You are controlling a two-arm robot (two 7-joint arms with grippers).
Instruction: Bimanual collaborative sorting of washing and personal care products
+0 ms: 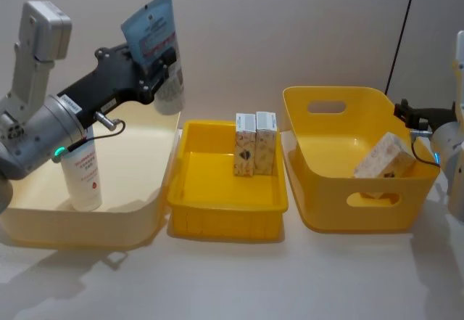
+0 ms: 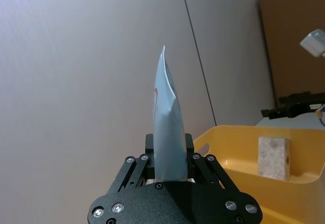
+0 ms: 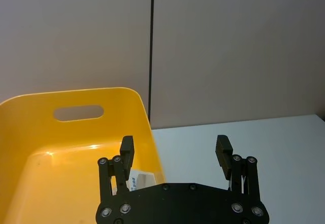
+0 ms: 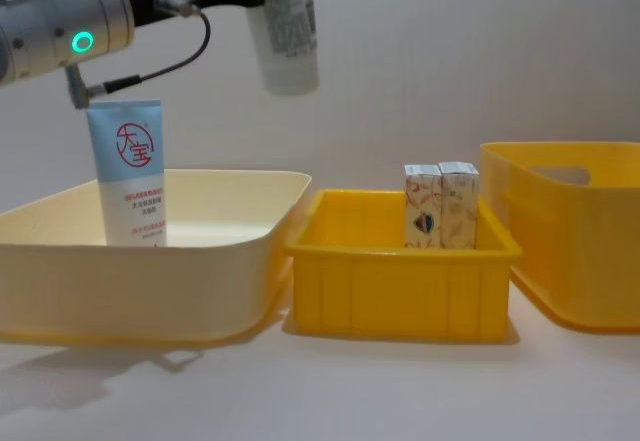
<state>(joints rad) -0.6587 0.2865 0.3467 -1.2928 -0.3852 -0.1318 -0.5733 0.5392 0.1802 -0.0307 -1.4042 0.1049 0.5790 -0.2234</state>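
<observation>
1. Left gripper (image 1: 163, 62): fingers pinch the light-blue and white squeeze tube, held high over the cream tub (image 1: 72, 227)
2. Right gripper (image 3: 175, 145): fingers spread wide, empty, by the deep yellow tub (image 1: 326, 217) holding one carton (image 1: 384, 157)
3. Tube (image 1: 83, 178) stands in cream tub

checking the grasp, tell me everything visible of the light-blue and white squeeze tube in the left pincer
The light-blue and white squeeze tube with red print looks like soft plastic. It stands roughly upright, clamped partway up by the left pincer; its top rises above the grip, and a paler printed end hangs below. Seen edge-on it is slightly bowed. It hangs in the air over the far right corner of the cream plastic tub, touching only the pincer.
</observation>
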